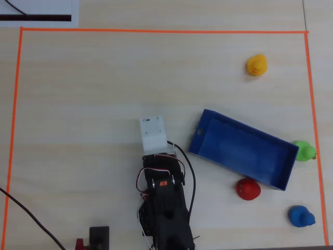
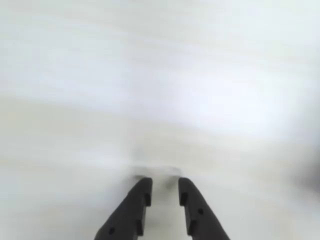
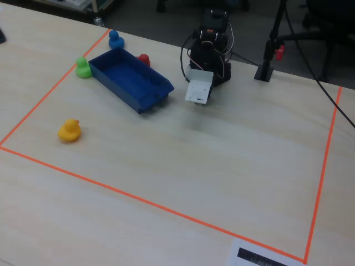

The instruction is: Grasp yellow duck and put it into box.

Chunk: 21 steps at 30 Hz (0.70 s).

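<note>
The yellow duck (image 1: 256, 65) sits alone on the wooden table at the far right of the overhead view, and at the left of the fixed view (image 3: 69, 130). The blue box (image 1: 242, 150) lies empty and slanted between it and my arm; it also shows in the fixed view (image 3: 130, 82). My arm (image 1: 164, 203) is folded near its base, its white wrist camera block (image 1: 153, 134) just left of the box's short end with the hole. In the wrist view my gripper (image 2: 164, 186) is slightly open and empty, over bare blurred table. The duck and box are out of that view.
A green duck (image 1: 304, 151) touches the box's far short end. A red duck (image 1: 248, 188) sits beside its long wall and a blue duck (image 1: 301, 216) sits further out. Orange tape (image 1: 156, 30) frames the work area. A black stand (image 3: 269, 61) is next to the arm base.
</note>
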### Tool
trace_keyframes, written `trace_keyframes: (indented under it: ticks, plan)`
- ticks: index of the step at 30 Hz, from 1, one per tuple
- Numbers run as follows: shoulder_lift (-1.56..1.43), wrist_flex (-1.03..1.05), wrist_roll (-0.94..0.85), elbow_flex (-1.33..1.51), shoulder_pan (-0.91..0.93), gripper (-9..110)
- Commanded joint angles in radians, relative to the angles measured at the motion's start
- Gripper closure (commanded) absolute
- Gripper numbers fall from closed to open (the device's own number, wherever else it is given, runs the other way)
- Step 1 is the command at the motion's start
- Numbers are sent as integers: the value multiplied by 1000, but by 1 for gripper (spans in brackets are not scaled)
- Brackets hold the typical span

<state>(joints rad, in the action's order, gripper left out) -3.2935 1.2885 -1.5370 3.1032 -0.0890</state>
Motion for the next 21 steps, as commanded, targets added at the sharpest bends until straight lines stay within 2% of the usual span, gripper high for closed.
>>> trace_keyframes:
  ticks: [1, 10, 15, 17, 21]
  plan:
    - [54, -175, 11, -60, 3, 96]
    - [371, -460, 153, -368, -32, 94]
    - [588, -577, 233, -606, 15, 90]
    - [686, -618, 272, -712, 66, 86]
    - [867, -649, 281, -893, 184, 71]
